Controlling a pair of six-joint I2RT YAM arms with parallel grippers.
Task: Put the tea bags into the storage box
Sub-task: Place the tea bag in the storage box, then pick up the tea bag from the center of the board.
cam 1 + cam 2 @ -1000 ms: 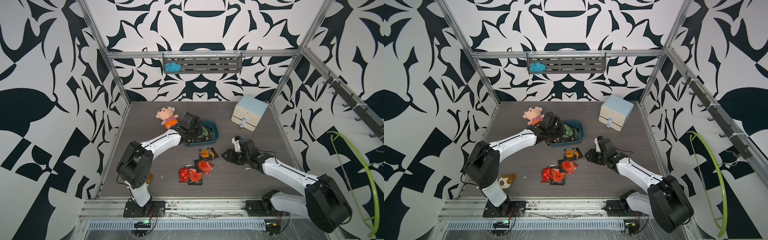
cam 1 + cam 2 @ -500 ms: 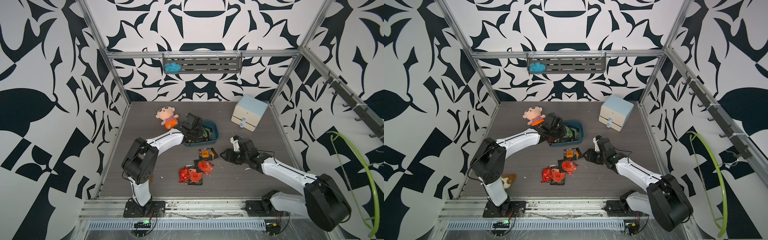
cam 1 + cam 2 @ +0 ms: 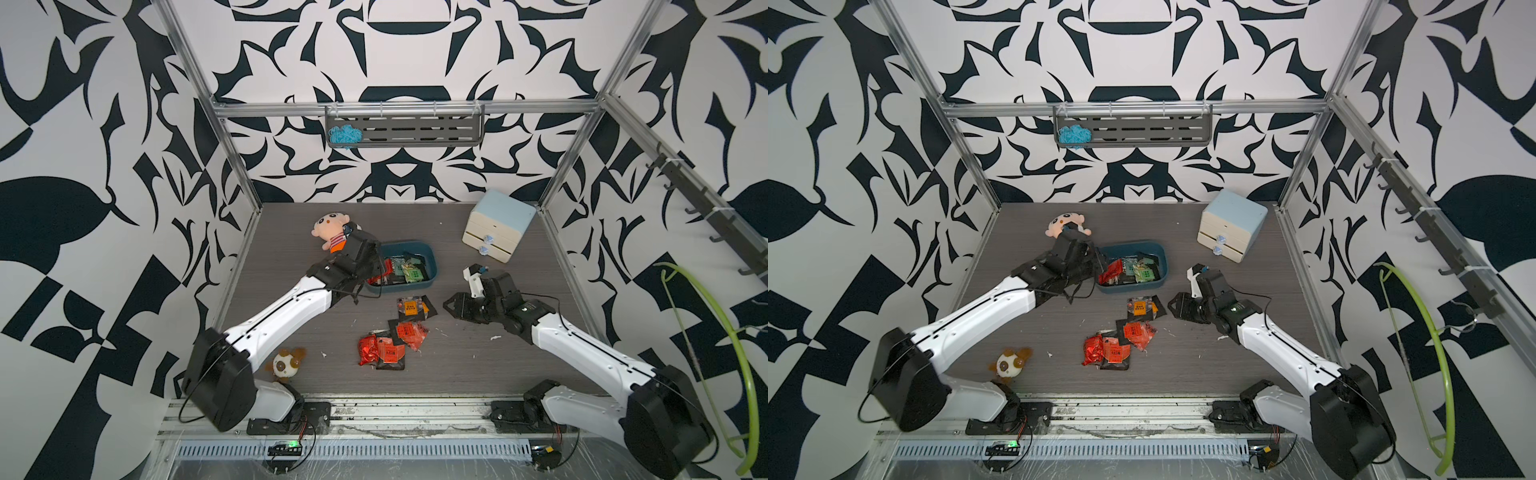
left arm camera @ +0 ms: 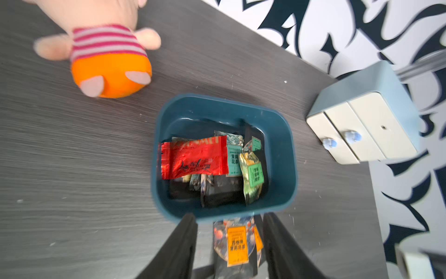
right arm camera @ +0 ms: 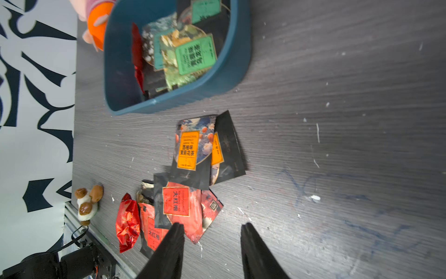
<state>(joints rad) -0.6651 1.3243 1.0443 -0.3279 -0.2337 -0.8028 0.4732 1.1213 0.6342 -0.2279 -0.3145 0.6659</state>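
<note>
The left gripper [image 4: 229, 217] has opened: 1 second ago it was shut over the storage box [image 3: 433, 266], and its jaws now stand apart with nothing between them. It has drawn back from above the box's middle toward the box's left end. 1 red tea bag [image 4: 194, 158] now lies inside the box at that end. The left arm [image 3: 286, 305] has swung its elbow away from the box, uncovering the panda toy [image 3: 286, 365] in a top view.

Plush doll [image 3: 330, 226], panda toy [image 3: 286, 365], drawer cabinet [image 3: 500, 226]
</note>
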